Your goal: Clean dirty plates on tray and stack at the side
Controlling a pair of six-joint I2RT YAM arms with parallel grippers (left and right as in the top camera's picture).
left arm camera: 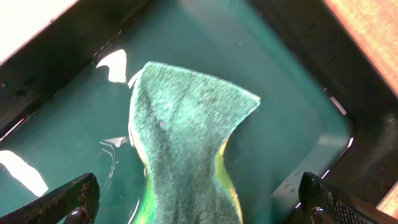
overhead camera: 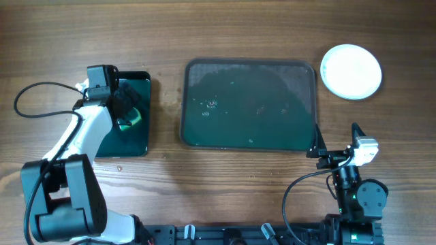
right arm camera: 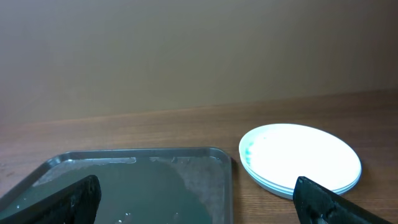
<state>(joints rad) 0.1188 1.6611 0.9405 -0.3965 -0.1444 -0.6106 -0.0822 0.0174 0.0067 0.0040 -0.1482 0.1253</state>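
Observation:
The plates [overhead camera: 351, 71] are stacked on the bare table at the far right, beside the tray; the right wrist view shows them as a white stack [right arm camera: 301, 155] with a faint bluish tint at the left edge. The large grey-green tray [overhead camera: 248, 62] lies in the middle with no plate on it, only a few droplets; its right corner shows in the right wrist view [right arm camera: 205, 152]. My left gripper [overhead camera: 126, 109] is open over the small black tray, its fingers apart on either side of a green sponge [left arm camera: 186, 137]. My right gripper [right arm camera: 199, 211] is open and empty near the tray's front right corner [overhead camera: 335, 136].
The small black tray [overhead camera: 139, 139] with the green sponge [overhead camera: 129, 121] lies left of the large tray; its wet floor shows in the left wrist view [left arm camera: 286, 124]. A cable loops on the table at the left [overhead camera: 34, 102] and another at the front right [overhead camera: 300, 187].

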